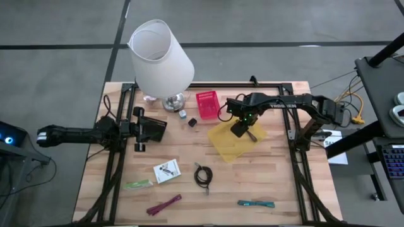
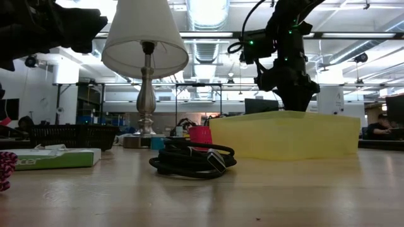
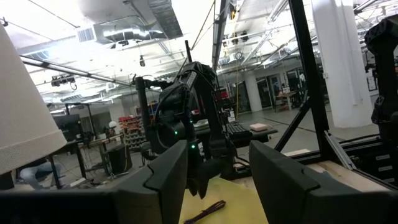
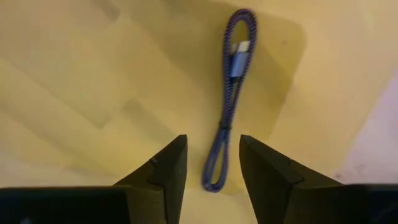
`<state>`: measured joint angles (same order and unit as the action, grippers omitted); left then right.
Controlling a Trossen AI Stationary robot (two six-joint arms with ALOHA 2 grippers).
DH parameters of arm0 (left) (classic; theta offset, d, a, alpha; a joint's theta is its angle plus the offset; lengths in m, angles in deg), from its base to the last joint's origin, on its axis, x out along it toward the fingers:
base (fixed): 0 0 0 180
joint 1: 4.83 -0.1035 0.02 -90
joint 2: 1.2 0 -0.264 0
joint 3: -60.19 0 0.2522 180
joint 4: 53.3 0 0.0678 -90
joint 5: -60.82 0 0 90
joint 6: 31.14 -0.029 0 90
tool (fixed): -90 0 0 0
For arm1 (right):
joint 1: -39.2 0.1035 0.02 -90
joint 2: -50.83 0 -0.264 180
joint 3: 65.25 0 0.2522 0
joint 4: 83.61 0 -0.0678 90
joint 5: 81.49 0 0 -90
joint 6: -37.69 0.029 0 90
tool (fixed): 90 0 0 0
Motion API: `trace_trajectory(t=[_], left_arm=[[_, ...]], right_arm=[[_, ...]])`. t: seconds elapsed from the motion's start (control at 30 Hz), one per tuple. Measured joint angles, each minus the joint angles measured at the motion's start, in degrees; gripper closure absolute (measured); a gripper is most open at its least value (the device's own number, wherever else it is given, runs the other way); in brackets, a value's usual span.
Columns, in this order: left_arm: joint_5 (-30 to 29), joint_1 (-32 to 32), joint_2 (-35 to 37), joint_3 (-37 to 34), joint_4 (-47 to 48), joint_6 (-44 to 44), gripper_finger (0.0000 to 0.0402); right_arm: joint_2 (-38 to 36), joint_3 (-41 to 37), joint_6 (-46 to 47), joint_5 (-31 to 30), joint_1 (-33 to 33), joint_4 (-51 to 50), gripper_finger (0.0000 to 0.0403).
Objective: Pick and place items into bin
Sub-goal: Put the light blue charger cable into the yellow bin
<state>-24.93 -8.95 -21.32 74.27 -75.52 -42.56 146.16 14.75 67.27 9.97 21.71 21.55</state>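
The right tool (image 1: 243, 129) hung over the yellow bin (image 1: 222, 144), its fingers parted and empty, with a purple tie (image 4: 227, 99) lying loose on the bin floor directly below. The left tool (image 1: 151, 129) waited near the lamp (image 1: 161, 53), open and holding nothing. On the table (image 1: 278, 183) the black coiled cable (image 1: 202, 176), white card packet (image 1: 166, 171), green strip (image 1: 137, 185), maroon tie (image 1: 164, 203) and teal tie (image 1: 256, 203) all lay well apart from the bin. The likely trouble ahead seemed a poor grip: the flat ties could slip from closing fingers, and the cable's loops might snag or uncoil when lifted.
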Motion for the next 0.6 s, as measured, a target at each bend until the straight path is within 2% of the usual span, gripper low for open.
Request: trace_trajectory(t=[0.3,0.47,0.6], left_arm=[[0.02,0.0,0.0,0.0,0.0,0.0,0.0245],[0.02,0.0,0.0,0.0,0.0,0.0,0.0245],[0.02,0.01,0.0,0.0,0.0,0.0,0.0245]], right_arm=[[-0.11,0.0,0.85,2.55,1.52,-0.02,0.0279],[-0.11,0.0,0.92,6.01,4.94,-0.02,0.0282],[-0.47,0.0,3.92,6.2,8.5,-0.02,0.028]])
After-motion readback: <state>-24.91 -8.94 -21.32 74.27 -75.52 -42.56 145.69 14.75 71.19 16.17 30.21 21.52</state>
